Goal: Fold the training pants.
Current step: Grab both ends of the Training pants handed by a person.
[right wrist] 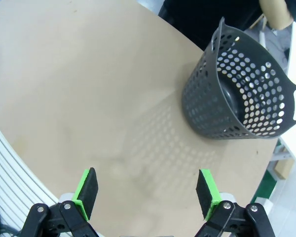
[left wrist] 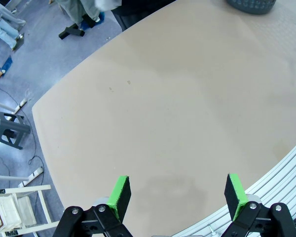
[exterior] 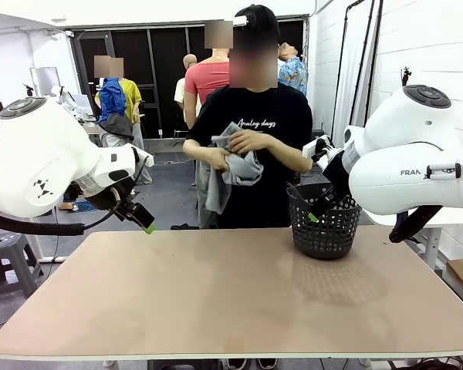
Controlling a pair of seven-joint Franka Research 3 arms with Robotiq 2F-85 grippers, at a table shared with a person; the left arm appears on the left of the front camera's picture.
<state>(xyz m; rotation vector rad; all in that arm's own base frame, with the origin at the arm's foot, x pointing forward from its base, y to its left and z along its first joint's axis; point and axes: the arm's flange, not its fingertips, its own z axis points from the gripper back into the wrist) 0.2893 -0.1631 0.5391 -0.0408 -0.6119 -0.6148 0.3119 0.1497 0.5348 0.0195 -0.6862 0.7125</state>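
Standing at the far side of the table (exterior: 216,301), a person held the pants (exterior: 239,166) bunched in both hands (exterior: 249,142) at chest height, well above the tabletop and well apart from both grippers. One grey end hung down below the hands. The left gripper (left wrist: 177,195) hung over the bare left part of the table with its fingers (left wrist: 119,195) spread wide and nothing between them. The right gripper (right wrist: 147,192) also stood released and empty, above the tabletop just beside the basket (right wrist: 237,98), which sat on the table's right part near the person.
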